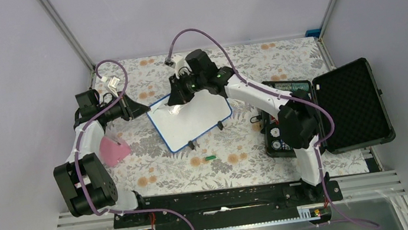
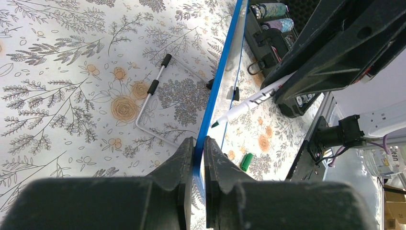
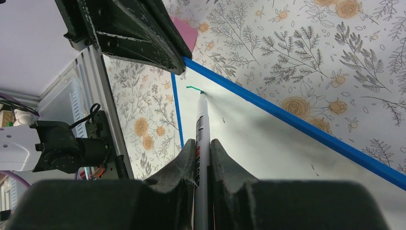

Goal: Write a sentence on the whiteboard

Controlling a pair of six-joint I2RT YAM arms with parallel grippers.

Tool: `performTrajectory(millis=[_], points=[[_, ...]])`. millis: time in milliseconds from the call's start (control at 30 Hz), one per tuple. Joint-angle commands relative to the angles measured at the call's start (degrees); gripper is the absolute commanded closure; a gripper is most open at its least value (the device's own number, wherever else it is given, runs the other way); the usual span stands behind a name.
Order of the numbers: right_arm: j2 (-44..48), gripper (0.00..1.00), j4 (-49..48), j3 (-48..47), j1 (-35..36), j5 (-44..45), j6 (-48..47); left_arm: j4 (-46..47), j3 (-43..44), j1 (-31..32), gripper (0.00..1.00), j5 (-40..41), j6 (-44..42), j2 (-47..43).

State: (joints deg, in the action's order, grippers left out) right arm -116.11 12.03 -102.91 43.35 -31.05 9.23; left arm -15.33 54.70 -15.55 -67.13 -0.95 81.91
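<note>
Press the marker (image 3: 201,115) tip lightly and draw in small, even strokes (so far only a first short green hook of the sentence (image 3: 193,88)). Pinched tight between the fingers of the right gripper (image 3: 202,142), tip touching the whiteboard (image 1: 202,118) near its far-left corner. Brace with the left gripper (image 2: 198,142), clamped shut on the blue frame at that same end, just beside the pen tip. Propped up askew mid-table, between the two arms.
</note>
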Motion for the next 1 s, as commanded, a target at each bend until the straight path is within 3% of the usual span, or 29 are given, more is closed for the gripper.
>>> performTrajectory(millis=[0,633,967], points=[[1.9,1.00,0.1,1.0,-2.6,2.3,-1.1,-0.8,0.9,-0.1,1.00,0.4,-1.1,-0.7],[6.9,1.00,-1.7,3.8,-1.6,-4.0,-0.9,-0.8,1.0,-0.1,1.00,0.3,-1.2,-1.1],[4.7,1.00,-1.2,1.4,-0.8,-3.3,-1.0,-0.8,0.9,-0.1,1.00,0.3,-1.3,-1.5]])
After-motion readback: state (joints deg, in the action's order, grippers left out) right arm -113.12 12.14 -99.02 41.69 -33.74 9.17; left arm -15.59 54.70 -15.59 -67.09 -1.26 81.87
